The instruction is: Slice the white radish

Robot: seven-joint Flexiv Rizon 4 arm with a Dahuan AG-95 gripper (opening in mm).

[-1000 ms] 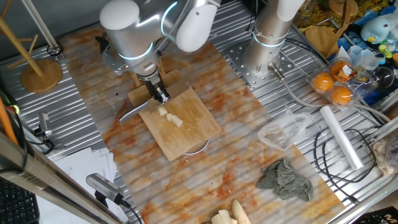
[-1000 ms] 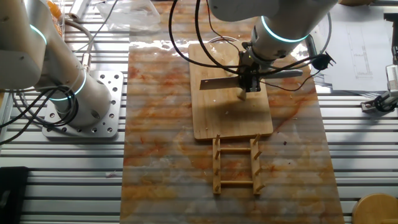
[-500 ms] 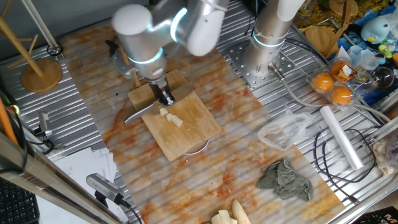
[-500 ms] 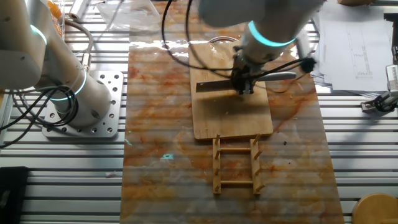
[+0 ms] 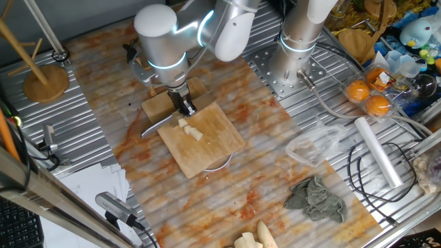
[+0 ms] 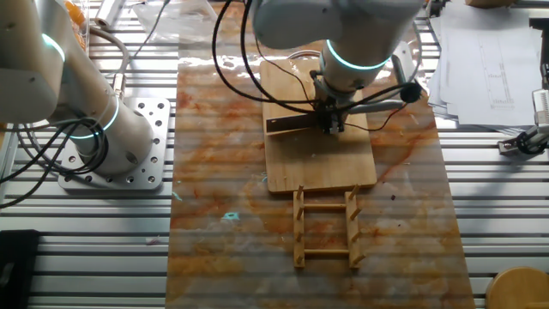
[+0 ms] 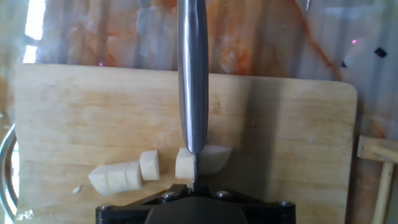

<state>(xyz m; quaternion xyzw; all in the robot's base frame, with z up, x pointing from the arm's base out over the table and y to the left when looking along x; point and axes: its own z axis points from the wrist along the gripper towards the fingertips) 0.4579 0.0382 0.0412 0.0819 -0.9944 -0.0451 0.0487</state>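
The claw (image 5: 185, 107), clamped on the steel knife (image 7: 192, 81), has shifted along the pale white radish stick (image 7: 202, 160); blade splits it; another slice nearly done.

Arm bent low over table, wrist pointing down, gripper (image 5: 185, 108) fingers clamped on knife (image 7: 192, 74) blade.

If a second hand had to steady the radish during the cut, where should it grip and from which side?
Probably the uncut end piece, pinched from above on the side away from the cut chunks. The knife held in the gripper sits mid-stick, so stay clear of its blade.
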